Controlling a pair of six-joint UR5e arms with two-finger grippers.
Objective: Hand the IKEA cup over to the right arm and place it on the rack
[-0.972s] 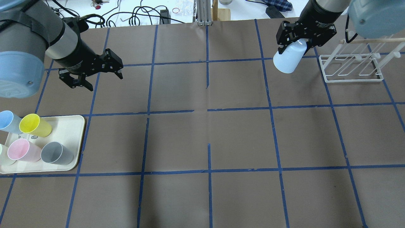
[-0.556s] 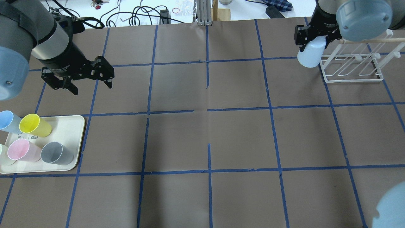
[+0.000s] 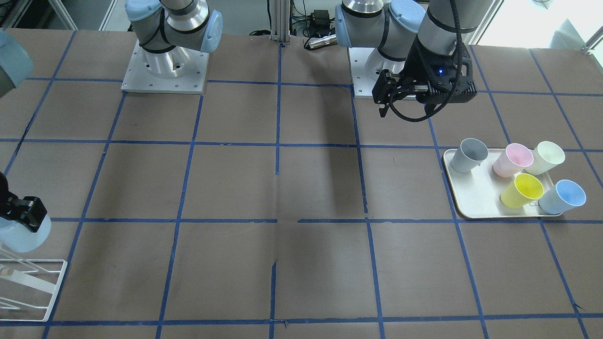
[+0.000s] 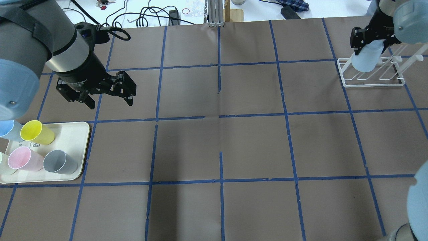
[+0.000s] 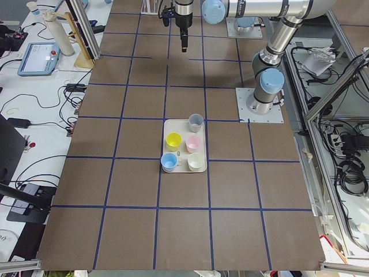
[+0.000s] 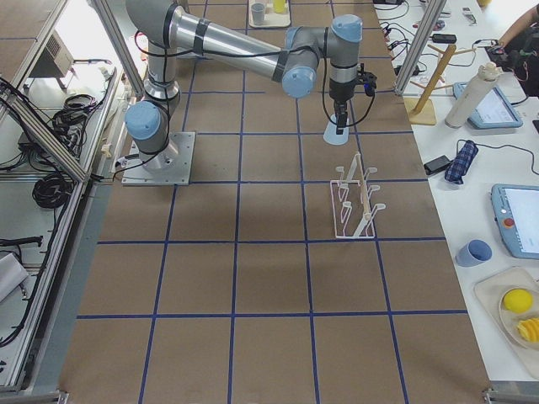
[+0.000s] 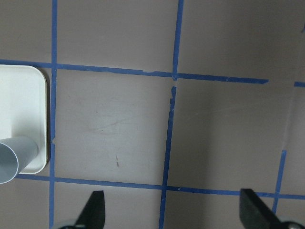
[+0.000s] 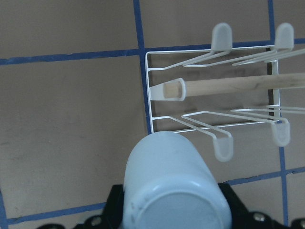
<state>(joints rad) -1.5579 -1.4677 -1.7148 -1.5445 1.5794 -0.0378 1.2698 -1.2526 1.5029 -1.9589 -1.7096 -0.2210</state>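
Note:
My right gripper (image 4: 371, 38) is shut on the pale blue IKEA cup (image 4: 365, 60) and holds it over the left end of the white wire rack (image 4: 371, 84). In the right wrist view the cup (image 8: 174, 186) hangs in front of the rack's (image 8: 148, 90) near corner; I cannot tell whether it touches the rods. The front view shows the cup (image 3: 21, 238) just above the rack (image 3: 35, 282). My left gripper (image 4: 110, 99) is open and empty, above the table beyond the tray.
A cream tray (image 4: 72, 134) at the near left holds a yellow cup (image 4: 36, 132), a pink cup (image 4: 23, 159), a grey cup (image 4: 60, 162) and a second pale blue cup (image 4: 8, 129). A wooden dowel (image 8: 238, 86) lies across the rack.
My right gripper has carried the cup to the right, from beside the rack to over its left end. My left gripper has shifted slightly nearer and to the right, still open.

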